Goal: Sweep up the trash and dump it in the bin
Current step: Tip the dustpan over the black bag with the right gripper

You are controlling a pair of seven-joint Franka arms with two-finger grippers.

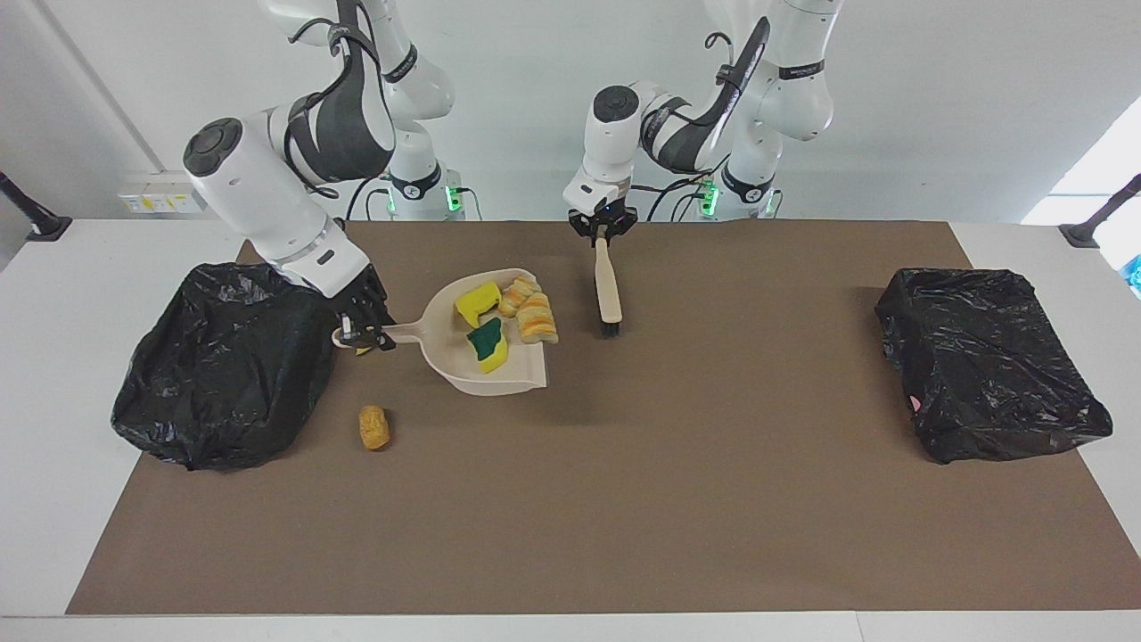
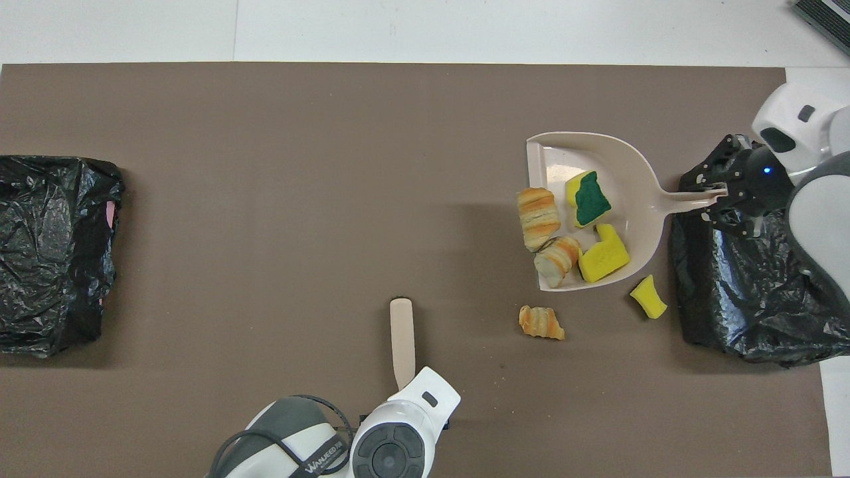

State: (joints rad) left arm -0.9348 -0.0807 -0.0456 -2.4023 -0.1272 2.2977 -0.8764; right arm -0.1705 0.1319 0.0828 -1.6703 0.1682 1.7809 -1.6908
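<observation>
My right gripper [image 1: 361, 337] [image 2: 720, 196] is shut on the handle of the beige dustpan [image 1: 446, 357] [image 2: 631, 172], beside the black bin [image 1: 223, 374] [image 2: 744, 285]. The pan looks raised off the mat. It holds two yellow sponges, one green-sided [image 1: 486, 343] [image 2: 590, 199], and two bread pieces [image 1: 537, 319] [image 2: 538, 218]. A bread piece [image 1: 374, 428] lies on the mat by the bin. The overhead view shows another bread piece [image 2: 541, 322] and a yellow sponge chunk [image 2: 649, 297] on the mat. My left gripper [image 1: 603, 234] is shut on the brush [image 1: 609, 290] [image 2: 402, 342], bristles down beside the pan.
A second black bag-covered bin [image 1: 989, 366] [image 2: 50, 252] stands at the left arm's end of the brown mat [image 1: 713, 499] [image 2: 265, 166]. The white table edge [image 1: 53, 401] runs around the mat.
</observation>
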